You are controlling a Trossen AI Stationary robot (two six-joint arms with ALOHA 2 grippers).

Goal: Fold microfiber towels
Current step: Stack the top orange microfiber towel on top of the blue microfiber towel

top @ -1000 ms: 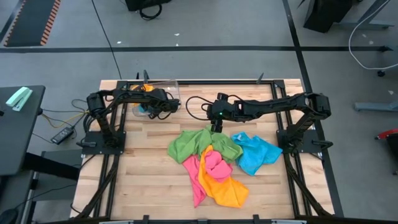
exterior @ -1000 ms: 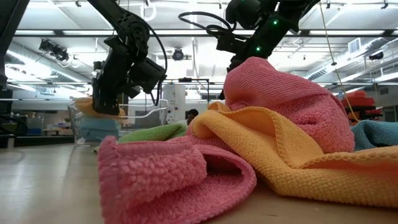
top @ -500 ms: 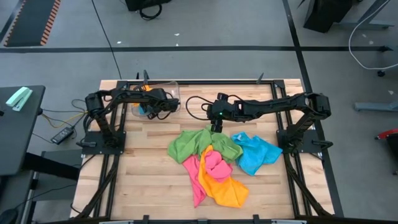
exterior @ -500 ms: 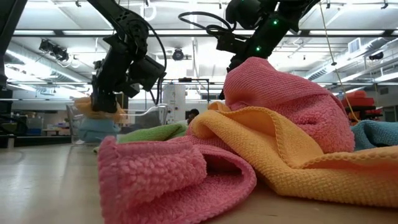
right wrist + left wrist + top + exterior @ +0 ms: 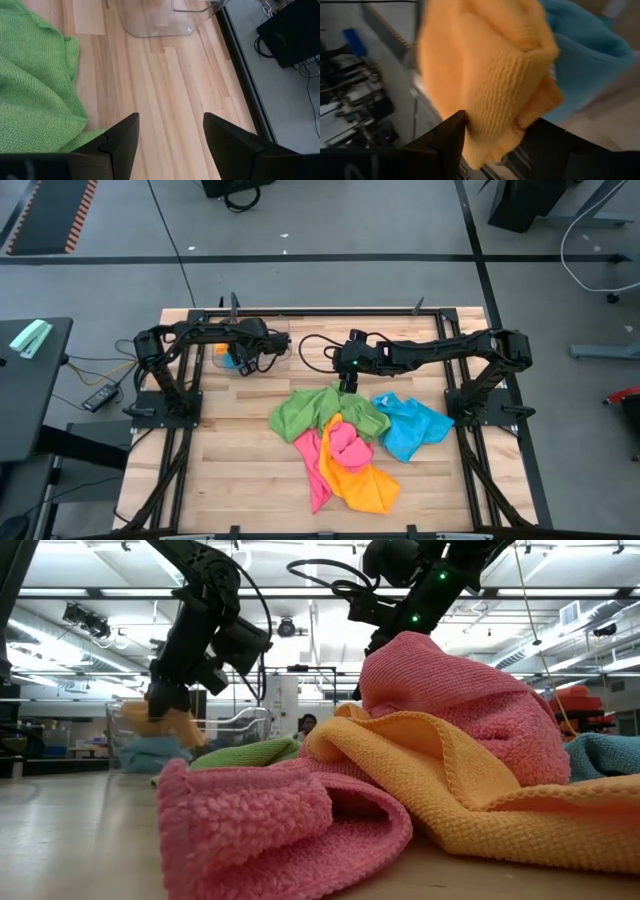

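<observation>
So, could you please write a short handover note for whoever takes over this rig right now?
Left claw: at the clear bin at the table's far left, an orange towel against its fingers; grip unclear. A blue towel lies beside it.
Right claw: open, empty, poised over the green towel.
Centre pile: green, pink towel, orange-yellow towel and a blue towel, all crumpled.
Done: two towels at the bin.
Left: fold the pile.

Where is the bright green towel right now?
In the high view, the green towel lies mid-table atop the pile's far edge, directly under the right gripper, with the pink towel beside it.
</observation>
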